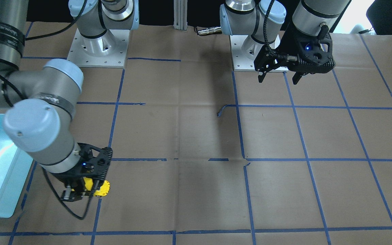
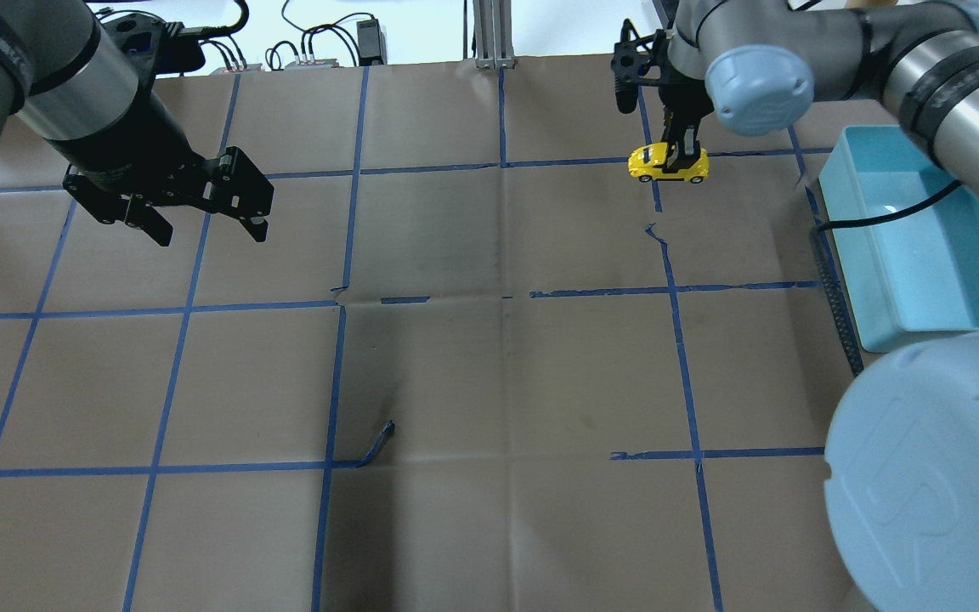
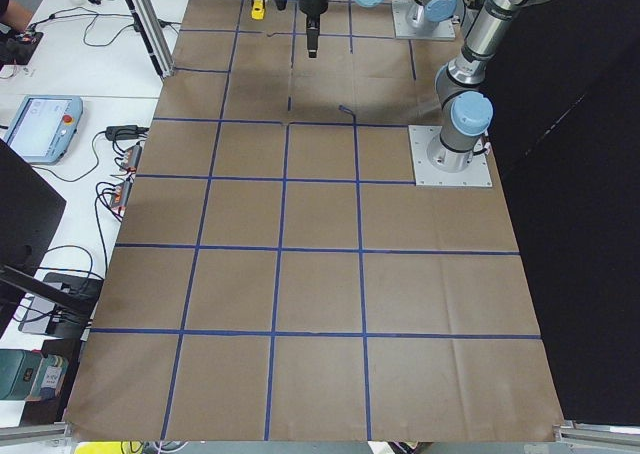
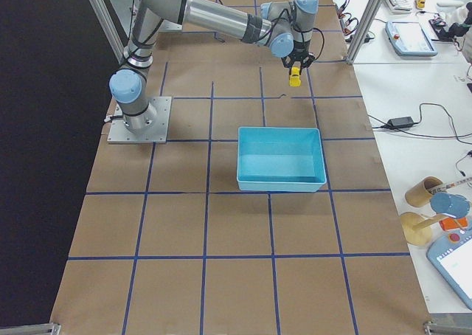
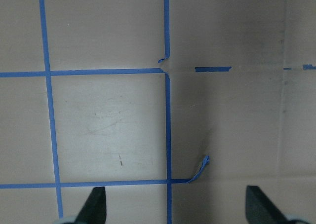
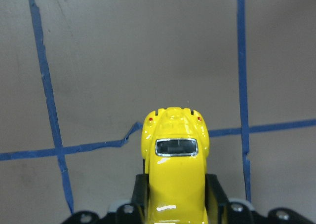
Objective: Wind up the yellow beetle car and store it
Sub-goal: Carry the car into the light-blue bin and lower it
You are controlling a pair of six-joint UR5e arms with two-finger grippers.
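In the overhead view, the left gripper (image 2: 209, 234) hung at the upper left of the frame, above the table (image 2: 506, 382). Its jaws stood wide apart with nothing between them. The front-facing view showed the same gripper (image 1: 277, 81) at the upper right, fingers spread and off the paper. Its own wrist camera showed the two dark fingertips (image 5: 96, 206) at the bottom corners of the frame. Only brown paper, blue grid lines and a curled loose tape end (image 5: 200, 167) lay below them.

Further right in the overhead view, the car (image 2: 668, 164) hung at the upper right, over a crossing of blue lines. The right gripper (image 2: 676, 157) held it from above, its jaws clamped on the car's sides. The right wrist view showed the yellow roof and a dark window (image 6: 176, 147) poking out from between the black fingers (image 6: 217, 194), which pressed against both flanks. In the front-facing view the car (image 1: 103, 188) showed at the lower left, under the gripper (image 1: 92, 189) and low over the paper. Its wheels did not touch the table.

At the right edge of the overhead frame stood a blue bin (image 2: 859, 280), near the car but apart from it.
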